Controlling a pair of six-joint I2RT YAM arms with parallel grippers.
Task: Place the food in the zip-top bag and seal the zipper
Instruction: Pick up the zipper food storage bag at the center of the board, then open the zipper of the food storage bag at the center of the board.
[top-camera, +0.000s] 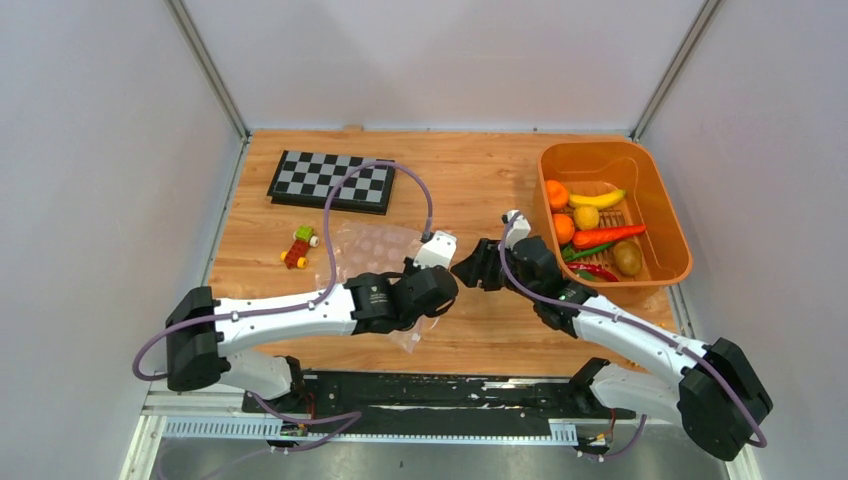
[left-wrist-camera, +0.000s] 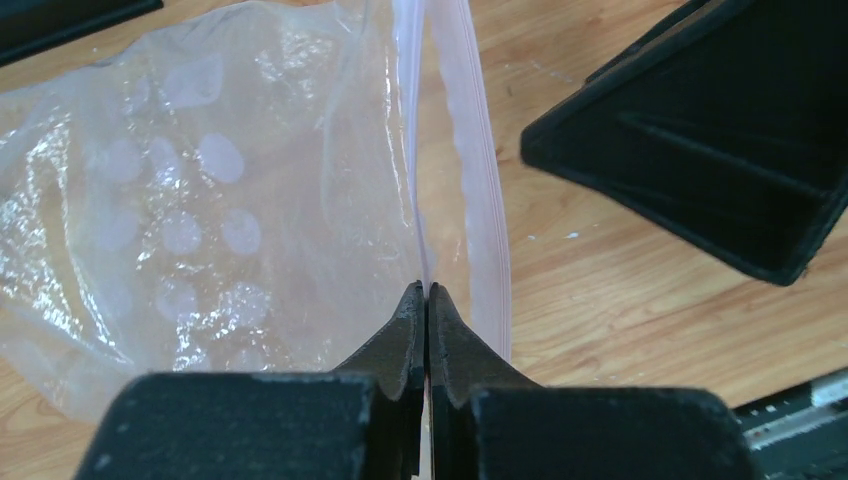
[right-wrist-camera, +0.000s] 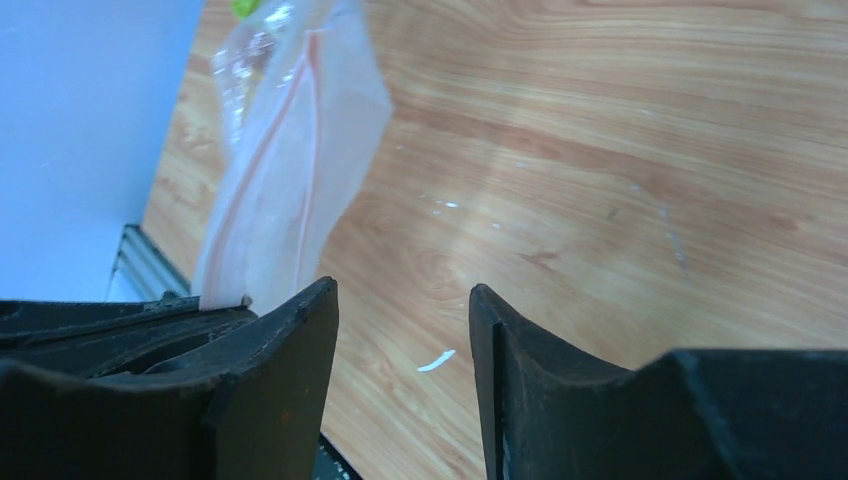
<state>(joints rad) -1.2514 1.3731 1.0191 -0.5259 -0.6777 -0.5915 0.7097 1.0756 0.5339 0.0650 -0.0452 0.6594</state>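
The clear dotted zip-top bag (top-camera: 375, 245) (left-wrist-camera: 200, 200) lies on the wooden table, left of centre. My left gripper (top-camera: 440, 282) (left-wrist-camera: 428, 290) is shut on one lip of its mouth, beside the pink zipper (left-wrist-camera: 480, 180) (right-wrist-camera: 305, 120). The mouth gapes a little. My right gripper (top-camera: 470, 268) (right-wrist-camera: 402, 290) hangs open just right of the bag's mouth, with only bare wood between its fingers. The food lies in the orange basket (top-camera: 600, 160): an orange ball (top-camera: 557, 193), a banana (top-camera: 597, 199), a carrot (top-camera: 608, 236), a red chilli (top-camera: 597, 270) and a brown piece (top-camera: 627, 258).
A folded chessboard (top-camera: 331, 181) lies at the back left. A little red-yellow-green block toy (top-camera: 298, 247) sits left of the bag. The basket fills the right back corner. White walls close in the table on three sides.
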